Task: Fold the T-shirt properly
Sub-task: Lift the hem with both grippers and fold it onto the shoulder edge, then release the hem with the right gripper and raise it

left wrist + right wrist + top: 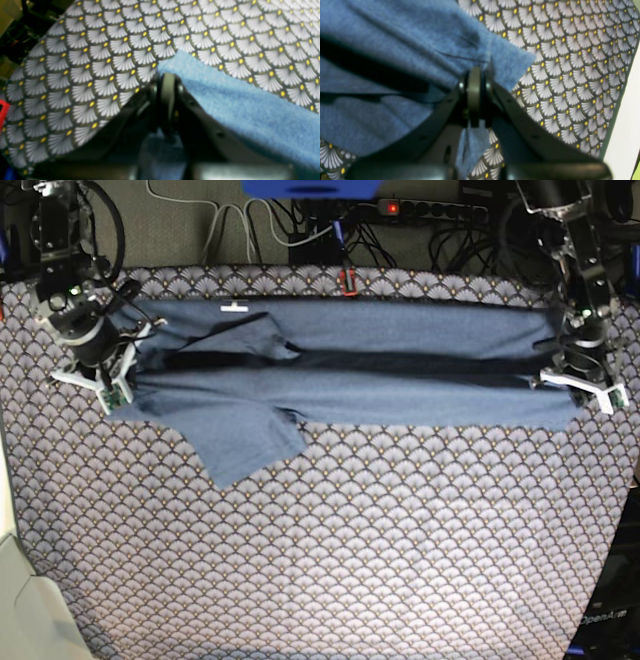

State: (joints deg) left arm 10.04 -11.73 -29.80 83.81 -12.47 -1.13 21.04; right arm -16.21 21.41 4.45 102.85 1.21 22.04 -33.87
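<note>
Left tool [167, 86] pinched on T-shirt [400, 365] corner.

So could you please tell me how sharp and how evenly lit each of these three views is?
Left wrist view: soft throughout, the left gripper and T-shirt blurred. Right wrist view: right gripper blurred, tablecloth crisper, washed-out white at the right edge. Base view: sharpest, evenly lit, with a dark shadowed fold along the shirt.
</note>
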